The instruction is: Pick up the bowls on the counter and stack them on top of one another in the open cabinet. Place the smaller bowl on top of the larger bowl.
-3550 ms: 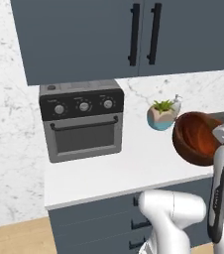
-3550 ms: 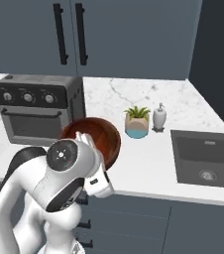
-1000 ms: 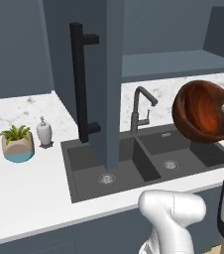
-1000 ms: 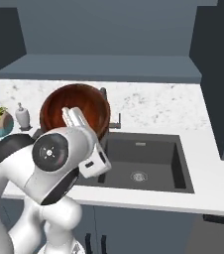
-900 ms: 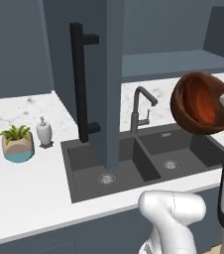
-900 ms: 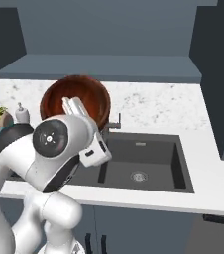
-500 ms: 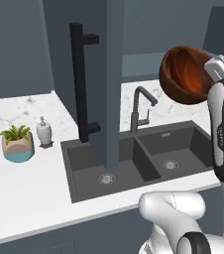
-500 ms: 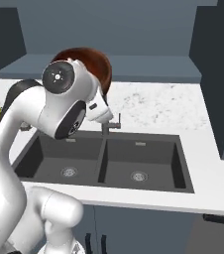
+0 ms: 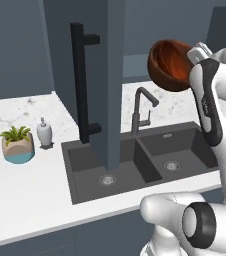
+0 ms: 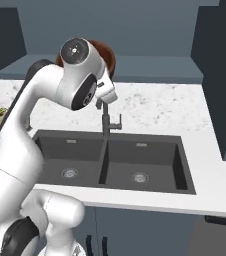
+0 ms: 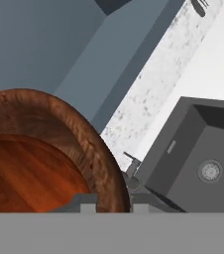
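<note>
We hold the larger bowl [image 9: 171, 64] by its rim, the gripper [image 11: 113, 198] clamped on it — raised above the sink [image 9: 150, 160], level with the cabinet shelf [image 10: 150, 67], which lies just beyond the bowl.

No lettering, label, brand, number or sign can be read on anything here.
</note>
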